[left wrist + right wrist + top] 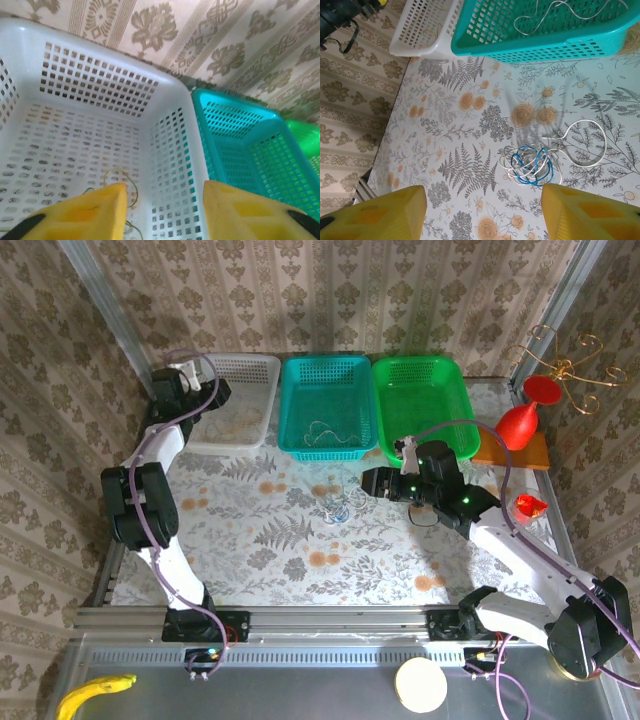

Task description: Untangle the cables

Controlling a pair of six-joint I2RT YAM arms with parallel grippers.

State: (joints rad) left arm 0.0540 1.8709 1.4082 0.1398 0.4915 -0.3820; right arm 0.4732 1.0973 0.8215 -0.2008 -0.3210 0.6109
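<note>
Below our right gripper (484,212), spread and empty, the cables (532,165) lie tangled on the table (465,145); if we pinch both strands at once, we could tighten the tangle. Our left gripper (165,212) hangs spread over the white basket (100,75), holding nothing.

We see a lab test cell. Patterned panels (400,290) and aluminium framing (320,619) box in a floral table (300,570).

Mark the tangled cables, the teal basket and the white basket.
tangled cables (531,166), right wrist view, middle of the blue-and-white coil.
teal basket (540,46), right wrist view, outer side wall.
white basket (95,75), left wrist view, far wall.
</note>
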